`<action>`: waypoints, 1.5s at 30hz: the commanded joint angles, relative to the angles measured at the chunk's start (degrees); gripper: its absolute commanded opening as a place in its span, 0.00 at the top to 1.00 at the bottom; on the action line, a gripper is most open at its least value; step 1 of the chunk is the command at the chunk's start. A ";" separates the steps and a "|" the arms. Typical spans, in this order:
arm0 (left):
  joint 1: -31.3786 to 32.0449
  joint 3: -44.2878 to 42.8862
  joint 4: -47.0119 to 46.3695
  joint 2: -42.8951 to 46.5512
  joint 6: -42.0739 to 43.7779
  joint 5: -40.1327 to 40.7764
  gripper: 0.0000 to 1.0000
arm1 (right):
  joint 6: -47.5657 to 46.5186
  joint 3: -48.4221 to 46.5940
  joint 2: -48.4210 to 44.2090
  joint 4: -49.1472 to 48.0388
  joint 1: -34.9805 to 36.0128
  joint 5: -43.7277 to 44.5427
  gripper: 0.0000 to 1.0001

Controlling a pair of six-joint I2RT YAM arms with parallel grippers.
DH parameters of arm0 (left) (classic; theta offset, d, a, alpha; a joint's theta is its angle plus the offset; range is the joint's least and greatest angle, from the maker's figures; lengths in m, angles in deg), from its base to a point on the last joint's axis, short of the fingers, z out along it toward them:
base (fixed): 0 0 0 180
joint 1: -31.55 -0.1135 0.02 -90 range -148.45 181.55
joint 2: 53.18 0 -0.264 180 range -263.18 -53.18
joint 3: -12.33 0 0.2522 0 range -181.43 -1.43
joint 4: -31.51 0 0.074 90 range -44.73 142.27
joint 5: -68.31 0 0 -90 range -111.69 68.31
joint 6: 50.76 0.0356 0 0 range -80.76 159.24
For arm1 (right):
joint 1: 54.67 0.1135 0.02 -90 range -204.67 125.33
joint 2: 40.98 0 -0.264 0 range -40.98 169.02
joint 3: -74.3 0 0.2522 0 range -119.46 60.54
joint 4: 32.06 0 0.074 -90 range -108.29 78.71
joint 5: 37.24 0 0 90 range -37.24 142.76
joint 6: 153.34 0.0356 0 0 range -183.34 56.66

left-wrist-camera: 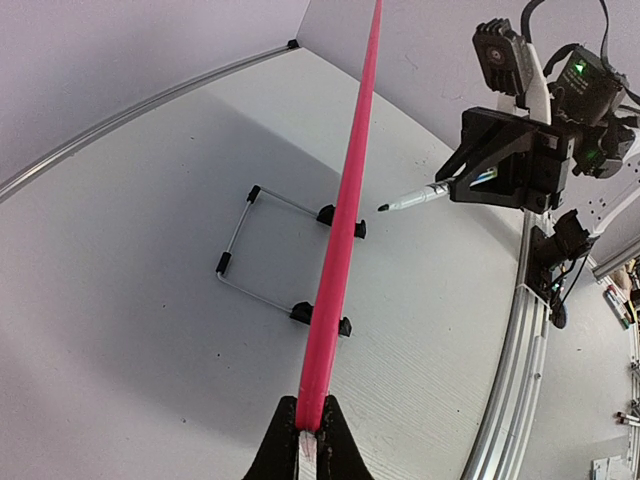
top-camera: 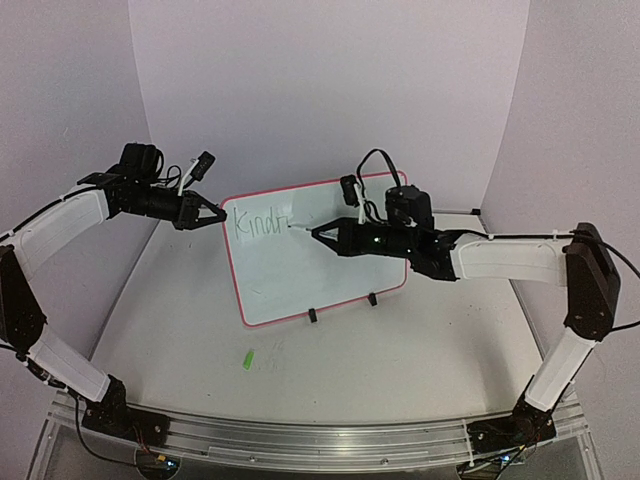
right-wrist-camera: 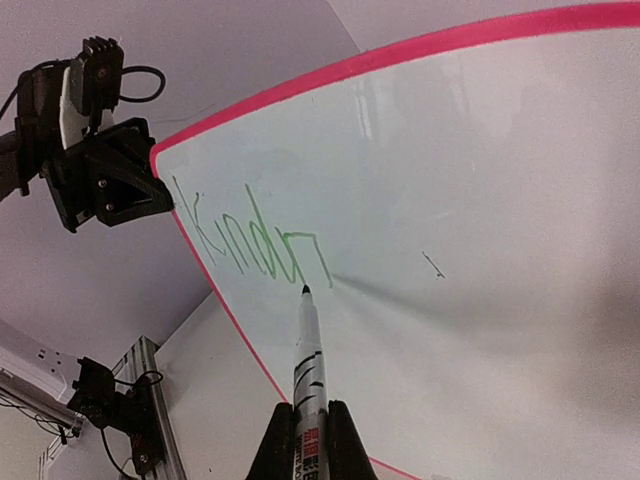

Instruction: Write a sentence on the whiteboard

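Observation:
The whiteboard [top-camera: 310, 275] stands tilted on its wire stand at mid-table, its pink-red rim [left-wrist-camera: 348, 210] seen edge-on in the left wrist view. My left gripper [top-camera: 221, 212] [left-wrist-camera: 310, 408] is shut on the board's upper left rim. The sentence [top-camera: 258, 224] [right-wrist-camera: 250, 240] is thin green handwriting near the top left corner, reading about "Kindn". My right gripper [top-camera: 316, 232] [right-wrist-camera: 310, 410] is shut on a white marker [right-wrist-camera: 308, 360] [left-wrist-camera: 418, 197]. The marker's dark tip sits at the board just below the last green stroke.
A green marker cap [top-camera: 247, 359] lies on the table in front of the board. Black stand clips [top-camera: 313, 316] hold the board's bottom rim, and the wire stand [left-wrist-camera: 245, 250] reaches out behind it. An aluminium rail [top-camera: 300, 440] runs along the near edge. A small dark mark [right-wrist-camera: 433, 265] sits on the board.

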 commanded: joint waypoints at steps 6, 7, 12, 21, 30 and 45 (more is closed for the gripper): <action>0.20 -0.30 -2.14 2.63 0.40 -1.73 1.00 | -0.69 -1.59 -1.37 -1.50 -0.85 2.29 1.00; 0.20 -0.30 -2.12 2.63 0.41 -1.68 1.00 | -0.63 -1.90 -0.94 -1.50 -0.85 2.10 1.00; 0.30 -0.39 -2.10 2.63 0.50 -1.50 1.00 | -0.73 -2.43 0.47 -1.50 -0.85 1.96 1.00; 0.33 -0.39 -2.10 2.65 0.59 -1.38 1.00 | -0.17 -1.58 0.46 -1.50 -1.37 4.34 1.00; 0.30 -0.39 -2.00 2.54 0.59 -1.34 1.00 | 0.11 0.78 -1.97 -2.13 -2.51 6.17 1.00; 0.32 -0.39 -1.89 2.59 0.61 -1.41 1.00 | 1.70 -1.32 0.01 -5.88 -3.39 2.35 1.00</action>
